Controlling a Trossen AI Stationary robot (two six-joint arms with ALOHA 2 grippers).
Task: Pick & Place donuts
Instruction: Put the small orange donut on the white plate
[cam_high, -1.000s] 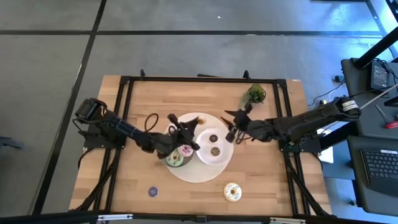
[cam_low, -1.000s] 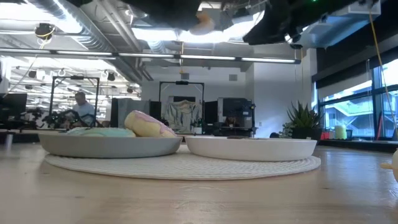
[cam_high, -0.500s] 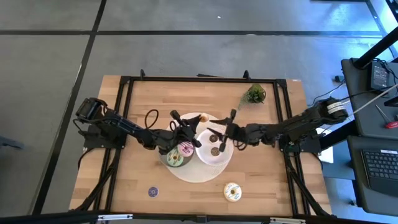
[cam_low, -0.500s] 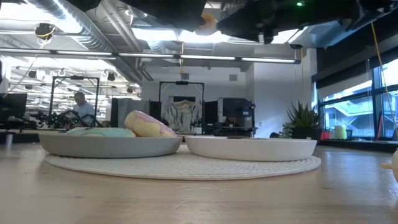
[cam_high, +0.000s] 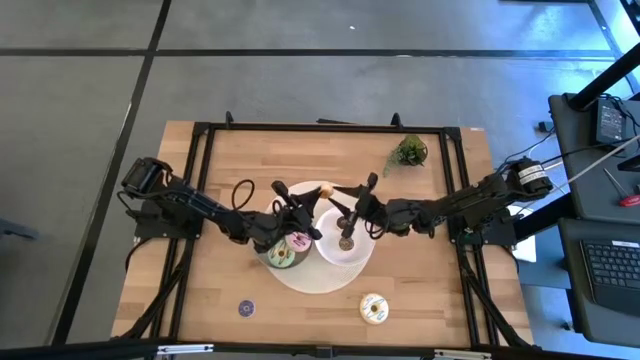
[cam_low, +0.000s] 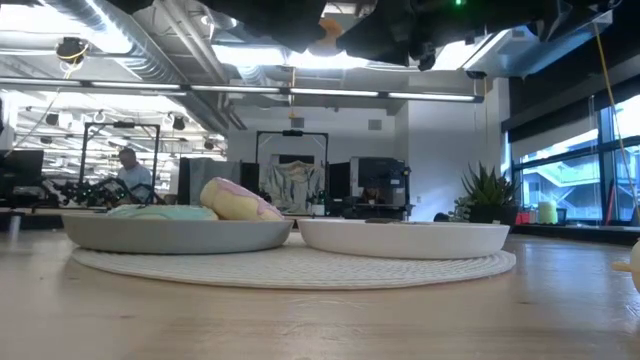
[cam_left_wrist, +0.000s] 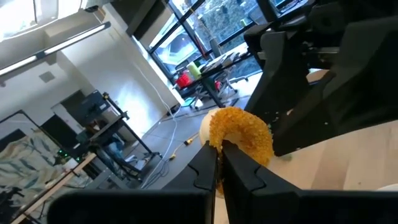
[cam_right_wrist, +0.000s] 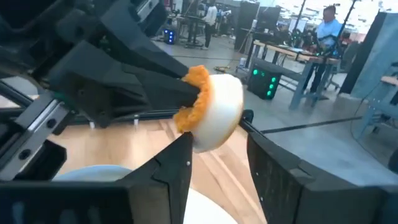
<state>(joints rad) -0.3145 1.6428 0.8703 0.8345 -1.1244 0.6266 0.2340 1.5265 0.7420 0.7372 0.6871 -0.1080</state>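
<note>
A handover looks underway: near the high view's centre, the left end effector (cam_left_wrist: 217, 163) pinches the orange donut (cam_high: 325, 190) aloft, while the right end effector (cam_right_wrist: 219, 163) is partly open around it above the white plate (cam_high: 335, 256). Next, right must close before left releases.

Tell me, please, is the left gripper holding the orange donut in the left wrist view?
Yes, the left gripper is shut on the orange donut, its fingertips pinching the ring's edge.

A robotics lab in an open office. Exposed silver ceiling ducts (cam_low: 150, 45) run overhead. Black metal equipment racks (cam_low: 290, 170) stand behind the pale wooden desk (cam_low: 320, 320).
</note>
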